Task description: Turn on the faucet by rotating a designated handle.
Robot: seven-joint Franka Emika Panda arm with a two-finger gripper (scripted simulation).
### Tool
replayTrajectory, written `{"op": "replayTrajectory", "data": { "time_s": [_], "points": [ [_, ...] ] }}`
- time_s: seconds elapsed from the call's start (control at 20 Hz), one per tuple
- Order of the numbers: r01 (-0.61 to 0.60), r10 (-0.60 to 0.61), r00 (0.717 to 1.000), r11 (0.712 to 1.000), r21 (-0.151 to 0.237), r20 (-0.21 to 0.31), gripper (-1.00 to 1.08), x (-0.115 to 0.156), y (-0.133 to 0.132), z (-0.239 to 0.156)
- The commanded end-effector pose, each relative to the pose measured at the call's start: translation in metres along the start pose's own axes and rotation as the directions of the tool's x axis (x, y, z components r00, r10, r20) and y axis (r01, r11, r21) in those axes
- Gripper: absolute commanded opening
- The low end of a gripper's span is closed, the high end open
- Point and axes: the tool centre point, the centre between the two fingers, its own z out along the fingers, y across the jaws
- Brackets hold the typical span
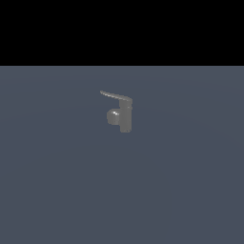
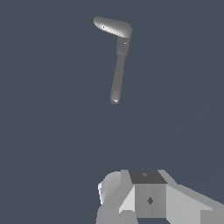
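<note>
The faucet (image 1: 125, 116) stands upright on the flat blue-grey surface (image 1: 57, 181), a little above the middle of the exterior view, with nothing around it. Its short round spout (image 1: 113, 116) juts toward the exterior view's left, and the handle (image 1: 114, 96), a long thin lever, leaves the top of the body and reaches out over the spout toward the exterior view's left, its free end slightly raised. No part of the arm shows in the exterior view. In the wrist view the faucet (image 2: 124, 46) is seen from above: the handle (image 2: 117, 76) appears as a slim straight bar and the spout (image 2: 113, 27) as a shorter rounded piece set at an angle to it, the two meeting at the body's top. The pincer (image 2: 144, 197) shows only as pale blocky housing at the edge of that picture, well apart from the faucet and touching nothing, with bare surface (image 2: 52, 131) lying between them. The handle's free end is the part of the faucet nearest the pincer. The wrist camera looks down on the surface. The fingertips are out of the picture, so I cannot tell whether the pincer stands wide or narrow.
</note>
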Motion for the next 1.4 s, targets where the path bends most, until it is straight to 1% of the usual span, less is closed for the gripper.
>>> {"op": "replayTrajectory", "data": {
  "time_s": [0.0,0.4,0.8,1.05,1.35],
  "points": [
    [0.000,0.000,1.000,1.000,0.000,0.000,-1.00,0.000,0.000,0.000],
    [-0.032,0.032,0.999,0.999,0.000,0.000,-1.00,0.004,-0.007,0.006],
    [-0.130,0.130,0.992,0.992,-0.001,0.000,-1.00,0.019,-0.029,0.025],
    [-0.223,0.223,0.975,0.975,-0.002,0.000,-1.00,0.036,-0.048,0.043],
    [-0.341,0.341,0.940,0.940,-0.002,0.000,-1.00,0.060,-0.071,0.067]
  ]
}}
